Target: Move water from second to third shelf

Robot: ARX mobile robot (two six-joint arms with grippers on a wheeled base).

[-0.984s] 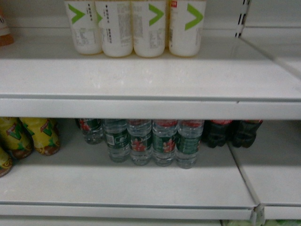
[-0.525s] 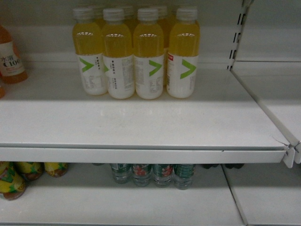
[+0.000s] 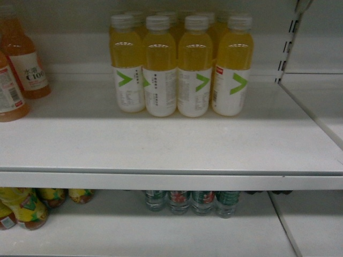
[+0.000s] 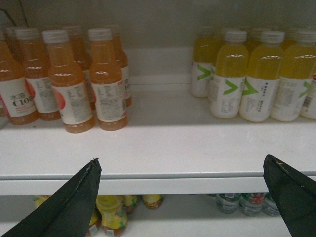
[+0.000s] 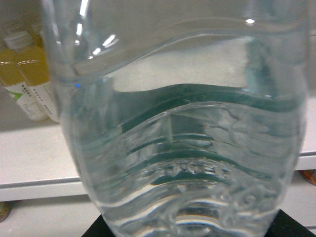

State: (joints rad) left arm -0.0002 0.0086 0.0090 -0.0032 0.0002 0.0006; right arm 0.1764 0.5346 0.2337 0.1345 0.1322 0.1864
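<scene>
A clear ribbed water bottle (image 5: 177, 148) fills the right wrist view, its green label showing through the water. My right gripper (image 5: 192, 228) is shut on it, and only dark finger corners show at the bottom edge. Behind it lies a white shelf (image 5: 29, 163). A row of other water bottles (image 3: 191, 202) stands on the lower shelf, mostly hidden under the shelf lip; the left wrist view shows these water bottles (image 4: 242, 202) too. My left gripper (image 4: 181, 165) is open and holds nothing, in front of the upper shelf's edge. Neither gripper shows in the head view.
Yellow drink bottles (image 3: 182, 69) with white labels stand at the back of the upper shelf (image 3: 161, 144). Orange drink bottles (image 4: 74, 84) stand to their left. Yellow-labelled bottles (image 3: 27, 206) sit lower left. A shelf upright (image 3: 289, 43) bounds the right side.
The head view has risen: the upper shelf and yellow bottles have slid down into full view, and the water row has dropped to the bottom edge. The scene also shifted slightly right.
</scene>
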